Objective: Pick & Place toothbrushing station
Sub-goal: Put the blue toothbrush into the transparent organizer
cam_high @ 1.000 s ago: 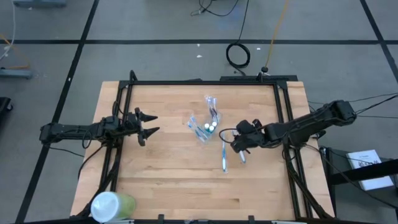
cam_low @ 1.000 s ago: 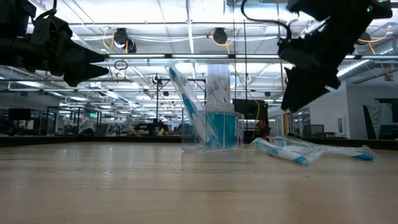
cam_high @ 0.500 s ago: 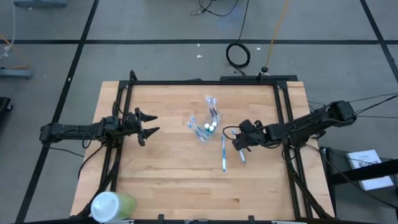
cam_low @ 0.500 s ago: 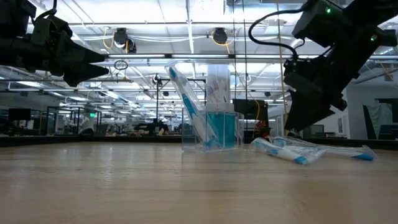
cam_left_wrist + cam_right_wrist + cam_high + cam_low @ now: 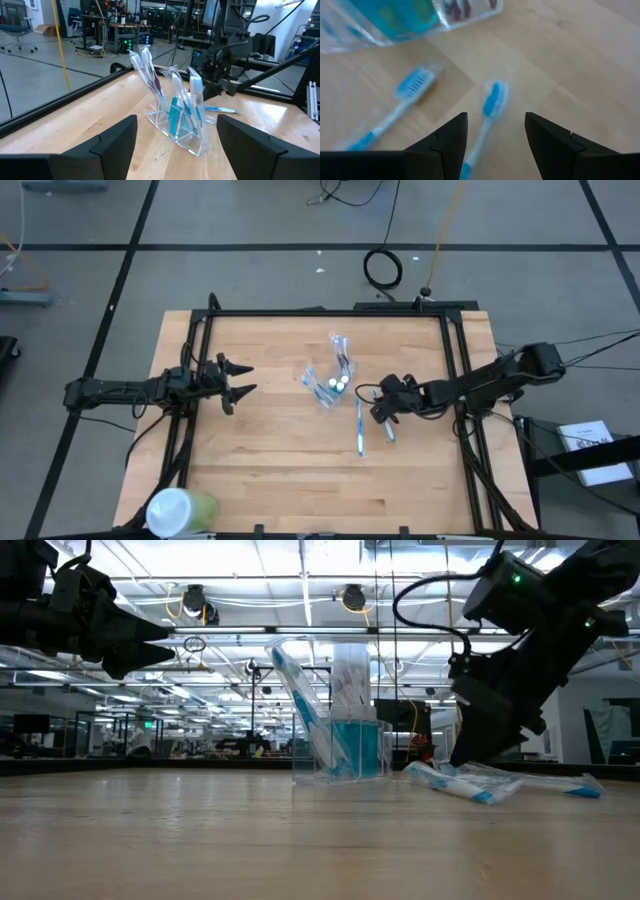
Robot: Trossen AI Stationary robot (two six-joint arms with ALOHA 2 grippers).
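Clear plastic cup point(image 5: 325, 388) at table centre holds blue-and-white toothbrushes point(image 5: 150, 70); two loose toothbrushes point(image 5: 485, 117) at its 4 o'clock. Right gripper point(image 5: 379, 411) low over them, fingers apart, empty. Left gripper point(image 5: 240, 380) at 9 o'clock, fingers wide.

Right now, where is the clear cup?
In the high view the clear cup stands near the table's middle, between the two arms. Two loose toothbrushes lie just to its right, under the right end effector.

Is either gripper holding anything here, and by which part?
Nothing is held. The right gripper is open above a blue-and-white toothbrush lying on the table; the left gripper waits open.
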